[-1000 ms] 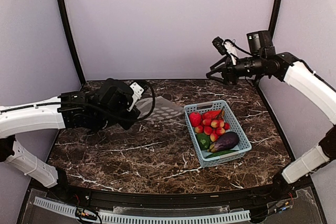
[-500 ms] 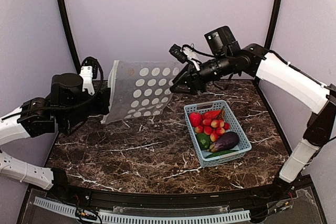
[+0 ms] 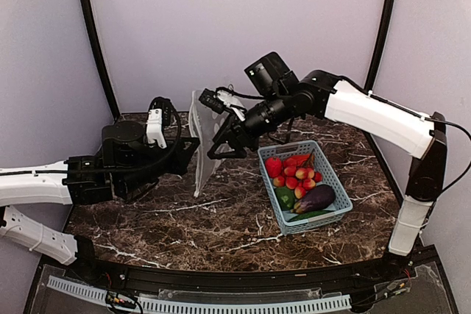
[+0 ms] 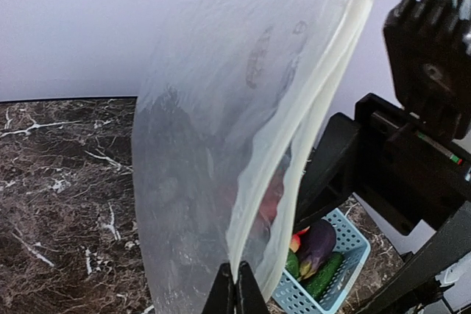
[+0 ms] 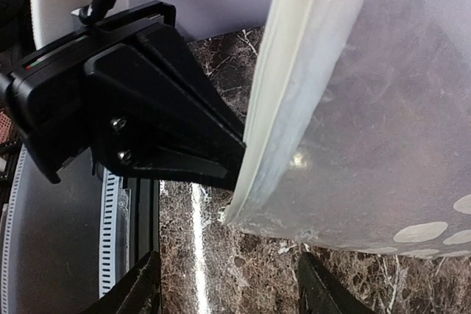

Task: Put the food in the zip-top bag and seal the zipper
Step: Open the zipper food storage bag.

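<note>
**Bag aloft and edge-on, nothing loaded yet**

Zip-top bag (image 3: 200,148) hangs upright in the air above the bench (image 3: 221,218), between the two arms and to the left of the basket (image 3: 340,190). It is turned almost edge-on to the top camera. The left gripper (image 3: 188,155) is closed tight on one edge of the bag and carries it. The right gripper (image 3: 221,143) has its jaws spread, just beside the bag's near edge, with nothing between them.

By the look of it, the task is at its start. All the food (image 3: 296,173) lies in the light-blue basket, the eggplant (image 3: 315,198) and cucumber (image 3: 309,215) included. The bag looks empty and its mouth has not been pulled open. Opening, filling and sealing are all left.

The left wrist view shows what the top view cannot: the whitish zipper (image 4: 324,101) runs up the bag's right edge, and the fingers are pinched at its lower end. The right wrist view shows the same strip, with the bag's edge lying beyond the spread fingertips rather than between them. No slider is visible in any view.
</note>
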Motion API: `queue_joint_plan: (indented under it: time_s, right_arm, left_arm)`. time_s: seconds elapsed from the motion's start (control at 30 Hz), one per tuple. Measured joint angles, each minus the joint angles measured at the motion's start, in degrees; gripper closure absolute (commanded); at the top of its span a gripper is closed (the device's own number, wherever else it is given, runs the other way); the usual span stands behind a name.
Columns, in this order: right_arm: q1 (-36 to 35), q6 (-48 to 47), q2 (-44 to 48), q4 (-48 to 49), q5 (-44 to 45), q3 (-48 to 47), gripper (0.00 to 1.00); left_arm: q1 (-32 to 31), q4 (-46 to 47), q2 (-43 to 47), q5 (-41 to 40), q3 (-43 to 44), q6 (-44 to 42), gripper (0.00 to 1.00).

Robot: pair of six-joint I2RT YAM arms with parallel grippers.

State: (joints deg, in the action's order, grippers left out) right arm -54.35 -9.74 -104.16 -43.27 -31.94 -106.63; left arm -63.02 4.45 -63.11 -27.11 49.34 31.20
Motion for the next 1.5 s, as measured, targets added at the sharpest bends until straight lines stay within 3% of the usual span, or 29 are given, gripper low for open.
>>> queue_joint_plan:
  time_s: [0.2, 0.67, 0.8, 0.83, 0.9, 1.07, 1.17, 1.23, 1.3, 1.5]
  right_arm:
    - [-0.9, 4.0, -0.5, 0.0, 5.3, -1.5, 0.30]
    - [-1.4, 9.6, -1.6, 0.2, 19.9, -4.2, 0.46]
    - [-1.4, 9.0, -1.6, 0.9, 22.6, -4.2, 0.59]
    - [-1.4, 8.7, -1.7, 1.1, 23.2, -4.2, 0.69]
    - [-1.4, 8.1, -1.9, 1.3, 24.3, -4.2, 1.00]
    - [-1.4, 8.2, -3.7, 2.0, 25.4, -4.2, 1.00]
    - [-1.5, 8.6, -5.0, 2.1, 26.1, -4.2, 1.00]
    - [-2.0, 8.8, -5.6, 2.1, 28.0, -4.3, 1.00]
    - [-3.1, 8.9, -6.0, 2.2, 31.0, -4.6, 1.00]
    - [-8.6, 9.0, -7.5, 3.0, 40.5, -7.0, 1.00]
  left_arm:
    - [-1.5, 8.1, -0.8, 2.4, -1.2, 0.0, 0.99]
    - [-2.4, 11.3, -2.3, 0.3, -1.5, -0.1, 0.99]
    - [-2.5, 11.2, -2.6, 0.6, -1.5, -0.1, 0.99]
    - [-2.5, 11.2, -2.7, 0.7, -1.5, -0.1, 0.99]
    - [-2.5, 11.0, -2.8, 0.8, -1.5, 0.0, 0.99]
    - [-2.5, 8.7, -2.9, -0.7, -1.5, 1.6, 0.99]
    - [-2.6, 4.7, -2.9, -5.0, -1.5, 5.7, 0.69]
    - [-2.8, 3.1, -2.9, -8.2, -1.5, 7.9, 0.55]
    - [-2.8, 2.6, -2.9, -10.1, -1.5, 8.9, 0.48]
    - [-2.8, 3.5, -4.3, -13.1, -1.5, 10.7, 0.42]
